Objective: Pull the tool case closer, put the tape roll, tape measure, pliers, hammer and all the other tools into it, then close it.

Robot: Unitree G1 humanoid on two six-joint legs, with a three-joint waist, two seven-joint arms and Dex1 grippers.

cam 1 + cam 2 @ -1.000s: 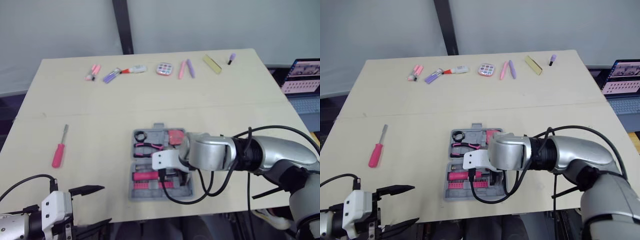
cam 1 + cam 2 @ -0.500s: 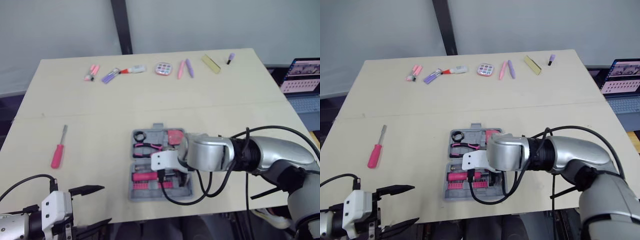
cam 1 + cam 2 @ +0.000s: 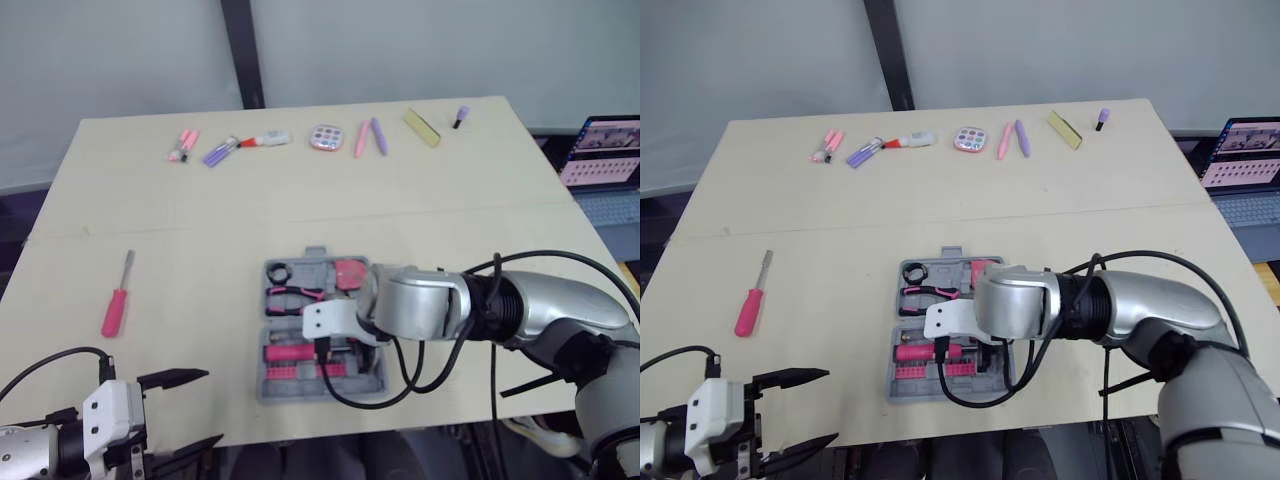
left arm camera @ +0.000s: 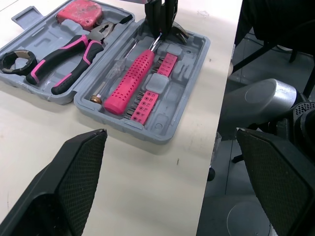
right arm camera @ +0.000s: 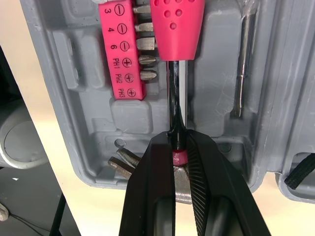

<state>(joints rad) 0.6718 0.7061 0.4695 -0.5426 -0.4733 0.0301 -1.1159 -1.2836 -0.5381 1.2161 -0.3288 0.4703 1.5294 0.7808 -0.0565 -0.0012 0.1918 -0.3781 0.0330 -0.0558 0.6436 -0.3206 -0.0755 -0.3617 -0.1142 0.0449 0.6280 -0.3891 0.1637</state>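
On the counter, the right gripper, seen in its wrist view, clamps the hammer inside the case, while the left gripper gapes apart from the case.

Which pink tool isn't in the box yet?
The pink screwdriver, lying alone on the table off to the robot's left. The pink-handled pliers and pink hammer already sit inside the grey tool case.

The grey tool case lies open. Its far half holds the black tape roll, pink-handled pliers and red tape measure. The near half holds the pink hammer, its neck pinched in my right gripper. A pink screwdriver lies well left of the case.
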